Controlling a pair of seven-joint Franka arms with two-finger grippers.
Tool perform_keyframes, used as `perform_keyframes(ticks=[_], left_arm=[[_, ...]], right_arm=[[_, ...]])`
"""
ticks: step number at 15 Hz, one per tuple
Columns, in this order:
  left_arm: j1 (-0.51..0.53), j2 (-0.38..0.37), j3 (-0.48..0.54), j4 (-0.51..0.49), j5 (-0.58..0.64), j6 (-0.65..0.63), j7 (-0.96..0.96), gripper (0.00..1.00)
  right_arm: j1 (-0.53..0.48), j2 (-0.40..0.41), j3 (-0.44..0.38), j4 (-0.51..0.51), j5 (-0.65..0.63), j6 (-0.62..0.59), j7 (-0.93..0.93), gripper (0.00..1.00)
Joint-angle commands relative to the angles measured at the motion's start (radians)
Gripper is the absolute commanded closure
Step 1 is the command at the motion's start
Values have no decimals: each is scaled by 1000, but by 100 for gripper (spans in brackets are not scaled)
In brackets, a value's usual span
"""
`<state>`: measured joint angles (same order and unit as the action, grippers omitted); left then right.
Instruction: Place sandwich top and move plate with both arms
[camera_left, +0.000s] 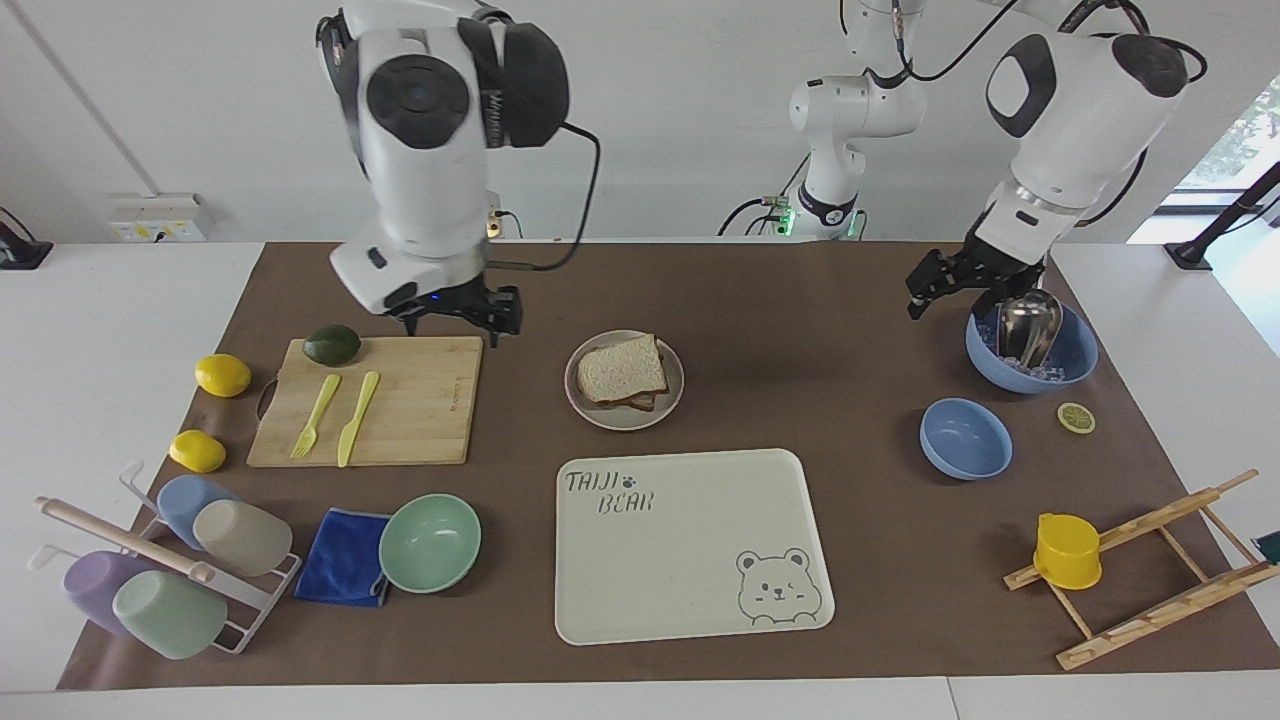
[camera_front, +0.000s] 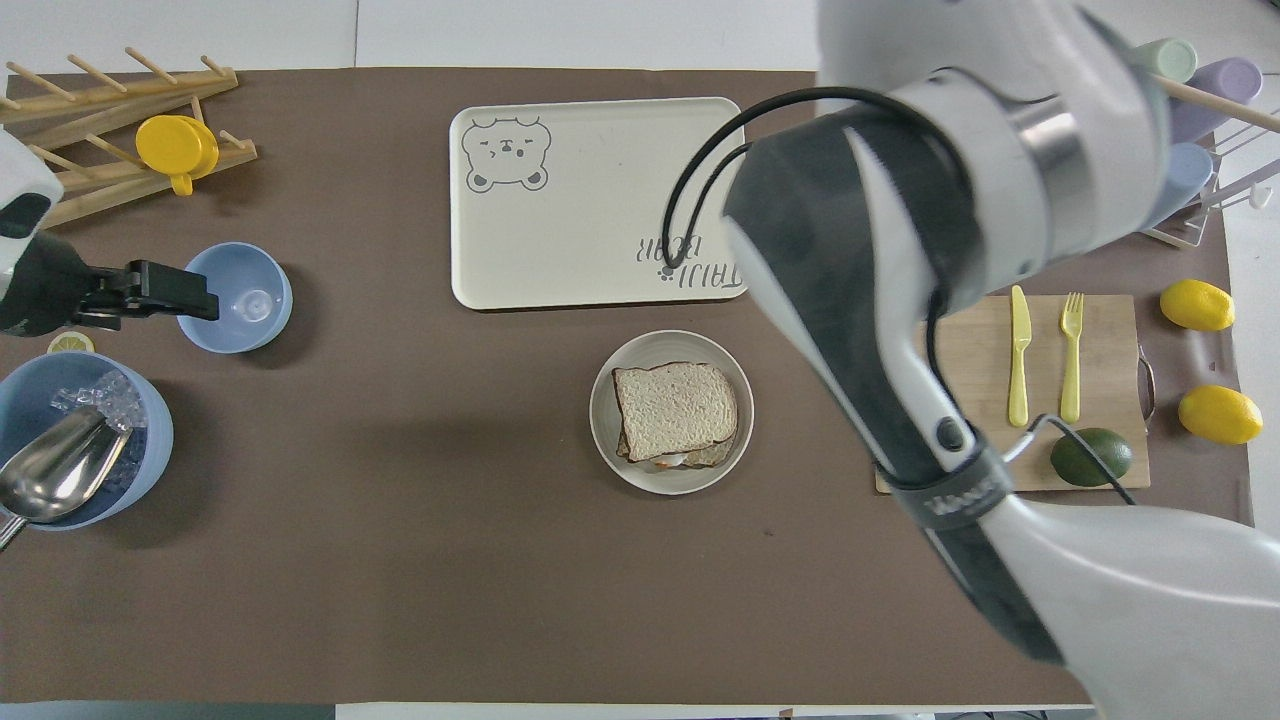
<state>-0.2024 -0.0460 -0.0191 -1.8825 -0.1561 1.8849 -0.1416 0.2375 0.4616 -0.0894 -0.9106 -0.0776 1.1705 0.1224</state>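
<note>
The sandwich top (camera_left: 622, 368) lies on the stack of bread on the plate (camera_left: 672, 404), which sits on the brown-covered counter (camera_left: 800, 400) just nearer to the robots than the bear tray (camera_left: 690, 545) and beside the wooden cutting board (camera_left: 410, 400), toward the left arm's end from it. The right end effector (camera_left: 470, 312) hangs above the board's corner nearest the plate, holding nothing, its fingers wide open. The left end effector (camera_left: 945, 288) hovers beside the large blue bowl (camera_left: 1075, 360) with the metal scoop (camera_left: 1028, 325), empty, its fingers spread apart. Neither touches the plate.
</note>
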Motion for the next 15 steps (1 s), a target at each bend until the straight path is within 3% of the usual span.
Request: perform_keyframes(ticks=[1,6,9,13,15], left_arm=[[-110,-15,16,-140,-26,165,-77,0],[-282,121,16,-202,-28,399,-233,0],[-353,182,16,-265,-43,564,-249,0],[-393,258,16,-265,-124,618,-299,1],[-402,262,16,-265,-167,617,-300,3]], right_arm=[[-67,-98,13,-135,21,-4,-104,0],[-180,-246,5,-318,22,-19,-216,0],[-188,-337,0,-523,41,128,-211,0],[-195,-382,8,-618,38,178,-211,0],[-188,-489,7,-733,42,224,-204,0]])
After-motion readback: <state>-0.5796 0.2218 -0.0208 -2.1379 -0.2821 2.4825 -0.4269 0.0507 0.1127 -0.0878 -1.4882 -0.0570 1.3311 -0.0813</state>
